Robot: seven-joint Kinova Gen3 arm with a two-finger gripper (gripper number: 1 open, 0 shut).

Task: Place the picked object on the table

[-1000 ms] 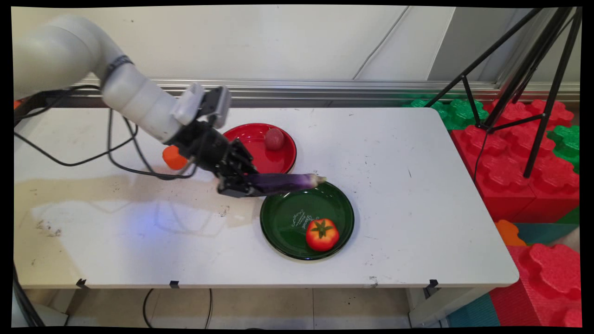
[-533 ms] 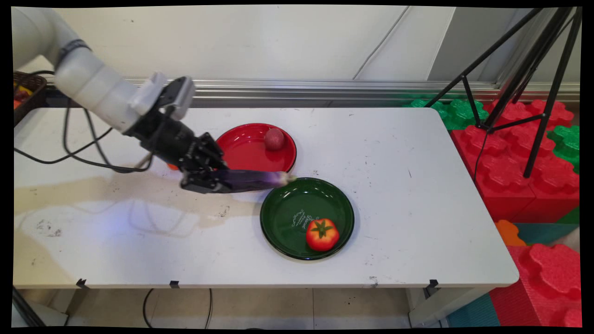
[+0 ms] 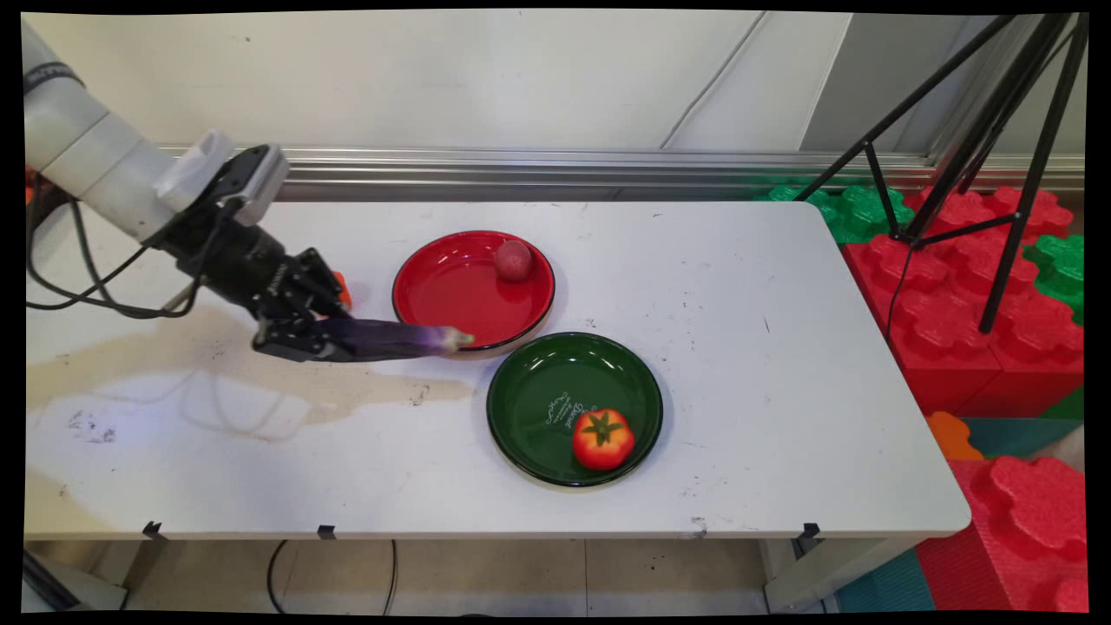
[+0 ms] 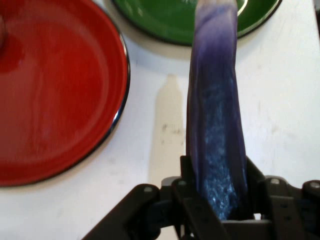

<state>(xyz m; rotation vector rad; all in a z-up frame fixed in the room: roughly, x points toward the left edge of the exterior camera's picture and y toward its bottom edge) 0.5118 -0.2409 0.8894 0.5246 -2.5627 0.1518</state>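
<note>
White table (image 3: 738,286) below, the gripper (image 3: 299,340) clasps a long, glossy purple eggplant (image 3: 395,338), seemingly pale-tipped.

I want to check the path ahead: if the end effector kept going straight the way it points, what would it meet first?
Probably the bare table top: the held eggplant points short of the green plate, with the red plate off to one side. Height above the table is unclear.

Two plates: one red plate (image 3: 451,295) just beside the fingers (image 3: 291,340), one green plate (image 3: 538,408) beyond the fingertips. One eggplant (image 3: 391,338) between the fingers. One tomato (image 3: 601,438) and one red ball (image 3: 513,259), both well apart from the fingers. One orange thing (image 3: 341,290) behind them.
</note>
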